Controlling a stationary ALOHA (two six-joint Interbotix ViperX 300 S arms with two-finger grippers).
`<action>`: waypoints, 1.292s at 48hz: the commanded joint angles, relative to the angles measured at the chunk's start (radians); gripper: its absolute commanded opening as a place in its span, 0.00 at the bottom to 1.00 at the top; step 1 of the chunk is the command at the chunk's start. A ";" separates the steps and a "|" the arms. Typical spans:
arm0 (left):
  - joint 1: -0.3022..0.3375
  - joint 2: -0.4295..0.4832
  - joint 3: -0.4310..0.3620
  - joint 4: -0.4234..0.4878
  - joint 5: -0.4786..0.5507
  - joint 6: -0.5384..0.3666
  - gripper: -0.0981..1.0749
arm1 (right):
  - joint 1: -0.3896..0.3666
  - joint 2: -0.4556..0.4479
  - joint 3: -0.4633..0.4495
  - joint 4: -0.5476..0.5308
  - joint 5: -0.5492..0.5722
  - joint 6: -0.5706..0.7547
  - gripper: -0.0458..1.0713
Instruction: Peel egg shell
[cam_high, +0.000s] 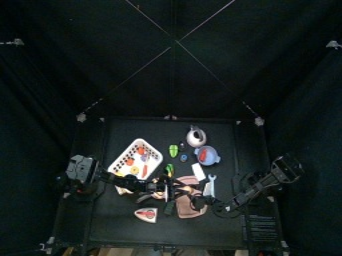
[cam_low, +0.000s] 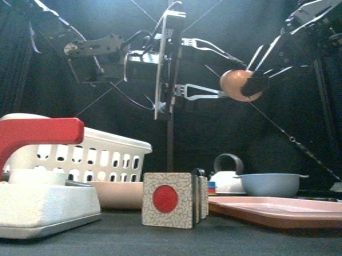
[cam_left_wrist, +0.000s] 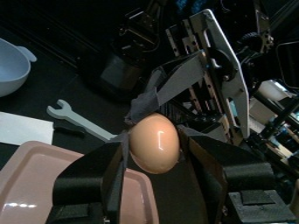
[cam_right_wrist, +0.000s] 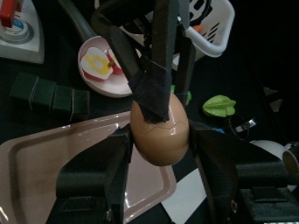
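1. black curtains shut in a small dark surface (cam_low: 134, 245) w/ clutter: white basket (cam_low: 94, 160), kettle (cam_low: 227, 175), grey bowl (cam_low: 271, 184), pink tray (cam_low: 287, 211), a block w/ a red dot (cam_low: 166, 198) up front.
2. egg (cam_low: 242, 85) is up in the air, well above the surface, over the pink tray going by both wrist views.
3. left tool (cam_left_wrist: 156, 166) is closed narrow on the egg, a jaw on each side. right tool (cam_right_wrist: 160, 144) grips the same egg from the opposite end, jaws tight to the shell.
4. shell looks cracked in the right wrist view, no bare patch i can see, tho the far side is hidden.
5. step in hand, imo: both tools have the egg shared between them, peeling proper not yet begun.
6. next move prob needs one tool to hold steady while the other pinches or rubs at the shell to break it off, gently, keeping over the tray so bits drop there. too much squeeze could crush it.
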 joint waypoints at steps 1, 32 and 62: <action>0.006 -0.028 -0.008 -0.014 -0.005 0.003 0.69 | 0.003 -0.011 -0.023 0.002 0.000 0.002 0.61; 0.011 -0.061 0.043 -0.020 -0.006 0.003 0.69 | 0.009 -0.015 -0.017 0.029 0.005 0.000 0.60; 0.012 -0.064 0.054 0.066 -0.006 0.002 0.76 | 0.009 -0.021 -0.012 0.037 0.021 0.000 0.60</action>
